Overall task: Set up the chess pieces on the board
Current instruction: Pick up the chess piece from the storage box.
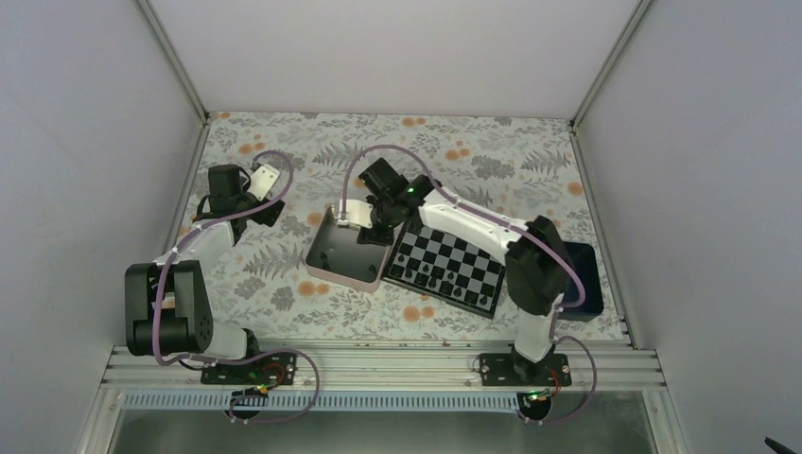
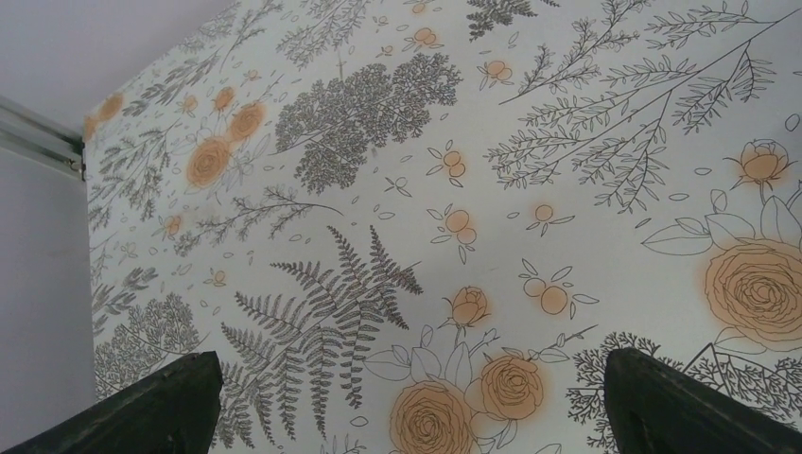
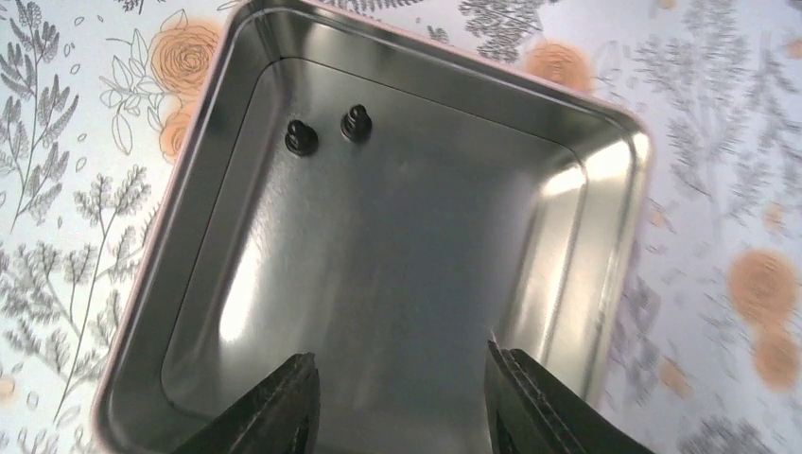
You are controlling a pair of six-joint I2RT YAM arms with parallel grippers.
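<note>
The checkered board (image 1: 456, 253) lies right of centre on the table. Several tiny black chess pieces (image 1: 433, 278) stand along its near edge. Two more black pieces (image 3: 301, 138) (image 3: 356, 123) stand in the near left corner of the silver tin (image 3: 577, 236), which sits just left of the board (image 1: 326, 268). My right gripper (image 3: 397, 378) is open and empty, hovering inside the tin's opening, well short of those two pieces; in the top view it (image 1: 371, 232) is over the tin's far right part. My left gripper (image 2: 407, 416) is open and empty over bare floral cloth at the left (image 1: 263, 210).
A dark blue tray (image 1: 586, 284) lies right of the board, partly behind the right arm. The floral cloth covers the whole table. Grey walls close in the left, right and far sides.
</note>
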